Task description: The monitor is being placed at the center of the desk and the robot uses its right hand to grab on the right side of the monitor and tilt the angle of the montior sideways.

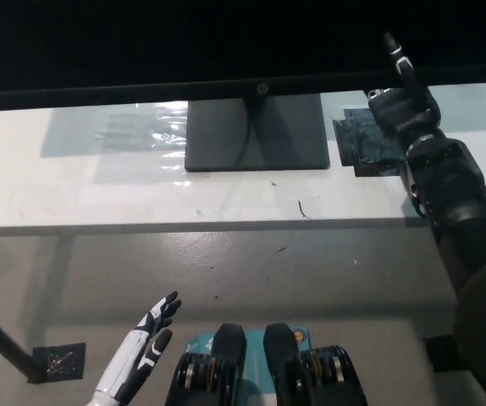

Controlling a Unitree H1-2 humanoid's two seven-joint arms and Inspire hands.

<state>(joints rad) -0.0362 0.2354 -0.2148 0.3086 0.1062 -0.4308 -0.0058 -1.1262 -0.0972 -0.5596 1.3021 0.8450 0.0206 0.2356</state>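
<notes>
A black monitor (226, 42) stands on a dark square base (256, 135) at the middle of the white desk (141, 190). Its bottom edge now slopes, with the right end farther from me than the left. My black right hand (404, 101) is raised against the right part of the monitor's lower edge, one finger pointing up in front of the screen. How the hand meets the monitor is hidden against the dark screen. My white left hand (137, 355) hangs low at the lower left with its fingers spread, holding nothing.
A dark patch of tape (363, 144) lies on the desk beside the monitor base, under my right hand. A clear plastic sheet (133, 139) lies left of the base. Below the desk's front edge is grey floor (268, 271) with a black pole (2, 342) at the lower left.
</notes>
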